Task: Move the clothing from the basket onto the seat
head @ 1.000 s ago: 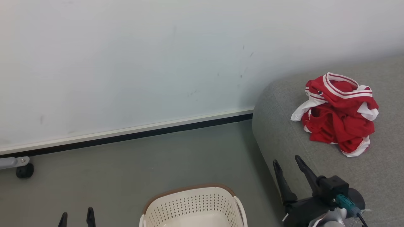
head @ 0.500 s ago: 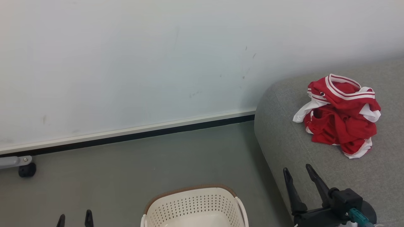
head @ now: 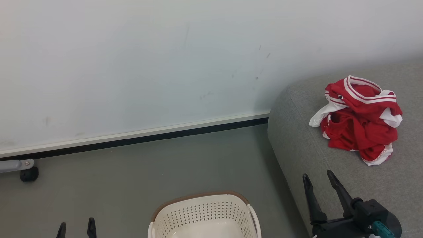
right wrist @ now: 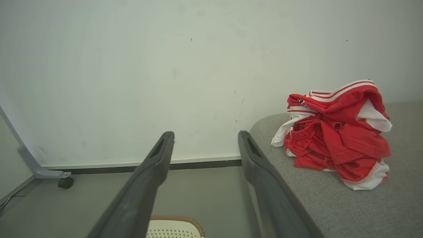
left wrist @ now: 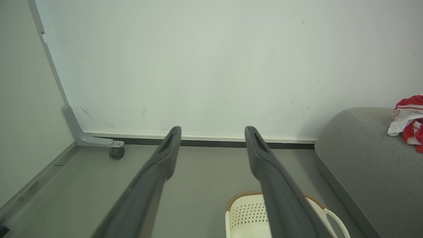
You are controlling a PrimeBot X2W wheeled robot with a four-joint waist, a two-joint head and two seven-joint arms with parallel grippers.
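The right hand [head: 317, 174] stood wide open, holding nothing, at the near edge of the grey seat [head: 297, 138]. The red-and-white clothing [head: 360, 129] lay heaped farther back on it, well apart. The left hand [head: 76, 224] gaped empty beside the cream basket [head: 205, 211].

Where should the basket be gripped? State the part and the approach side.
Probably the white loop handle at the right end of the basket, from above with the right gripper: the loop stands open beyond the rim, and that open gripper is nearest.
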